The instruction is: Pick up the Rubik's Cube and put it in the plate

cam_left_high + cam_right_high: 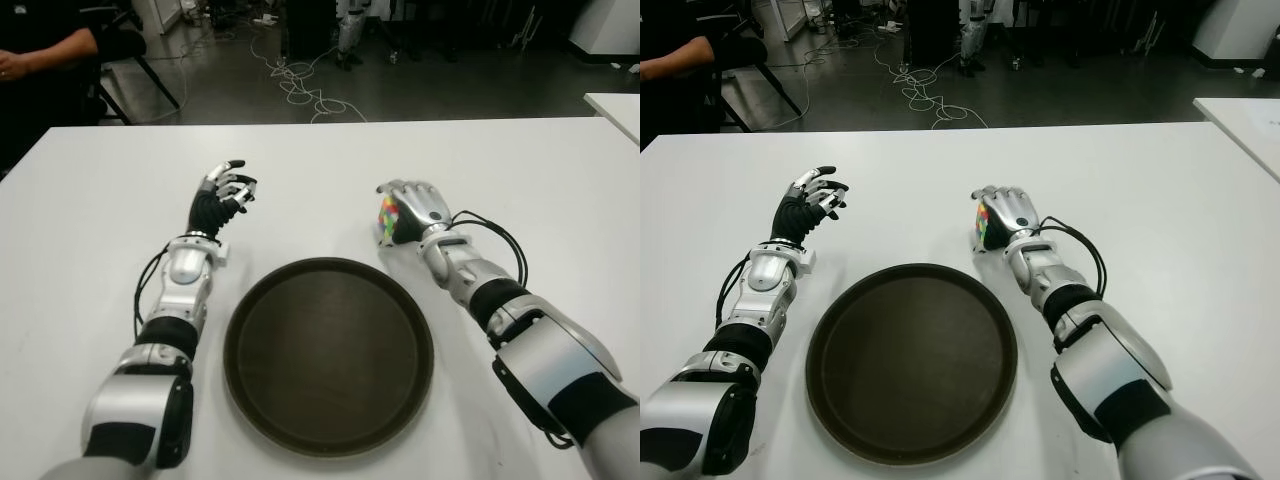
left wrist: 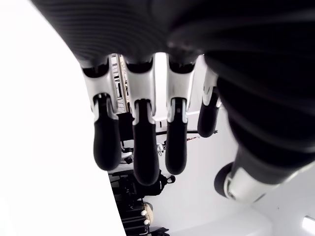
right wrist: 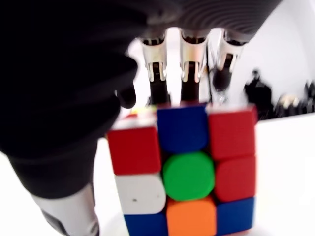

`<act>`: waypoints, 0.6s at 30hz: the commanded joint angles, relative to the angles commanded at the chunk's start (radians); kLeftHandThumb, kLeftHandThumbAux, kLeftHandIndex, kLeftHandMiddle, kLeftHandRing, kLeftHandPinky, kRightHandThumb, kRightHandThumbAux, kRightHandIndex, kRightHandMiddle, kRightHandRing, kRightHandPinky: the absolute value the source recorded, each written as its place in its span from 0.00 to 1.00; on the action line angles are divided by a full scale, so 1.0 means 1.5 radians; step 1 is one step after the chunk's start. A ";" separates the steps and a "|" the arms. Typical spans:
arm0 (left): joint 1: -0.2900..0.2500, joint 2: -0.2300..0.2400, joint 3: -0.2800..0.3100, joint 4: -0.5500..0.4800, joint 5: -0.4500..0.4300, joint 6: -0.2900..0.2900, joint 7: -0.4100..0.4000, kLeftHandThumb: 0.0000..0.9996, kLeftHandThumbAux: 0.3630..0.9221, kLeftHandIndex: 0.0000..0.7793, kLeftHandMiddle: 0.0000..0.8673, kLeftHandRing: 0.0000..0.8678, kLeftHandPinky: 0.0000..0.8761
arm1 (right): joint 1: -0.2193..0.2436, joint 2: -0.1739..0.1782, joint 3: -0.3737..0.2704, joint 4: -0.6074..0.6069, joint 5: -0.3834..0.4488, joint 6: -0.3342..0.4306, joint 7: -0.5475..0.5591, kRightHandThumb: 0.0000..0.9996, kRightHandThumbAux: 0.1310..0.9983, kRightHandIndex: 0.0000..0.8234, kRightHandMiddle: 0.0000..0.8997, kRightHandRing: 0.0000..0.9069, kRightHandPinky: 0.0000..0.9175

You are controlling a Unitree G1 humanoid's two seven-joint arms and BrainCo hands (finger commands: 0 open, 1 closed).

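Nearest the camera, a round dark plate (image 1: 329,368) lies on the white table (image 1: 560,170), between the robot's two forearms, with nothing in it.

Left of the plate, the left hand (image 1: 226,188) shows above the table, well apart from the cube. Its fingers (image 2: 139,147) are loosely curved and spread apart, and they hold nothing.

Just beyond the plate's far right rim sits the cube (image 1: 388,219), on the table and clear of the plate. The right hand (image 1: 1008,212) is draped over it from the right side and the top. In the right wrist view the cube (image 3: 187,172) fills the space under the palm, with three fingers (image 3: 189,73) reaching down past its far edge and the thumb at its side. The hand wraps the cube, but whether the grip is tight cannot be told. The cube's lower edge seems to meet the table.

Behind the table, cables (image 1: 300,85) trail over the dark floor, and a person's arm (image 1: 45,52) shows at the far left.
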 joint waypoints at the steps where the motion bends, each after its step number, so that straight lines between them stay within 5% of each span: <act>1: 0.000 0.000 0.000 0.000 0.000 -0.001 -0.001 0.30 0.55 0.29 0.46 0.55 0.60 | 0.000 -0.001 0.001 0.000 -0.002 -0.003 0.004 0.00 0.81 0.24 0.25 0.23 0.19; 8: 0.003 -0.001 0.000 -0.004 0.000 -0.007 -0.001 0.28 0.55 0.30 0.46 0.55 0.60 | -0.009 -0.010 0.027 0.001 -0.022 -0.030 0.060 0.00 0.83 0.24 0.23 0.19 0.09; 18: 0.005 0.000 -0.002 -0.009 0.004 -0.003 0.007 0.26 0.58 0.30 0.47 0.55 0.61 | -0.019 -0.019 0.052 -0.001 -0.028 -0.052 0.133 0.00 0.79 0.22 0.23 0.22 0.15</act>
